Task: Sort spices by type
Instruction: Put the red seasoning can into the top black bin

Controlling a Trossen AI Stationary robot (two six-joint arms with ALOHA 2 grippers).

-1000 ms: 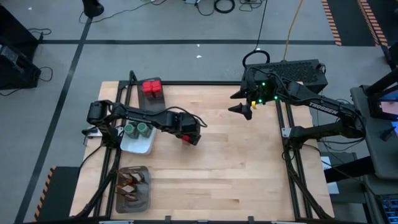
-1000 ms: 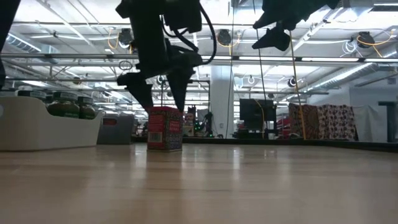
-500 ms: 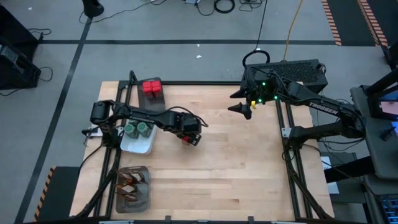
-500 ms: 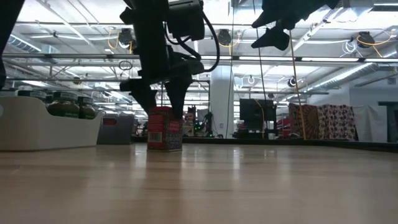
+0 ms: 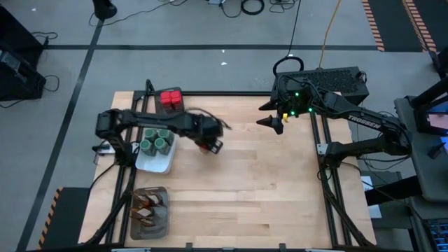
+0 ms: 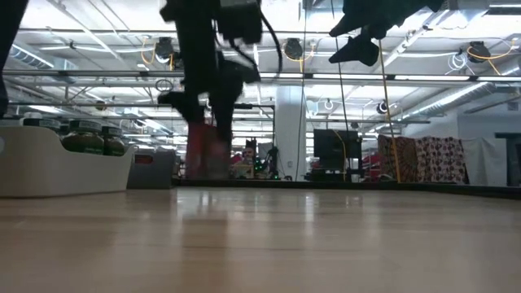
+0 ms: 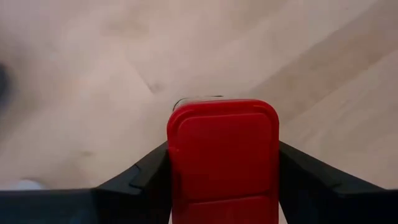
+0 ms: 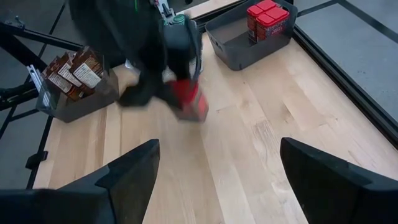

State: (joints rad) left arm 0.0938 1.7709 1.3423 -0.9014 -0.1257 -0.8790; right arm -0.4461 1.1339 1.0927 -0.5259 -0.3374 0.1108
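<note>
Left gripper (image 5: 208, 142) had its fingers pinched on either side of a red box (image 7: 222, 149), holding it above the wooden table (image 5: 266, 182), just off the white dish (image 5: 155, 159) with the green-lidded jars (image 5: 155, 142). Low view showed the box clear of the tabletop. Two more red boxes (image 5: 169, 99) sat in the grey mesh tray (image 8: 239, 43) at the far edge; brown sachets (image 5: 148, 204) lay in the near tray. Right gripper (image 5: 269, 122) hung raised near the table's right rail, fingers spread wide and empty.
</note>
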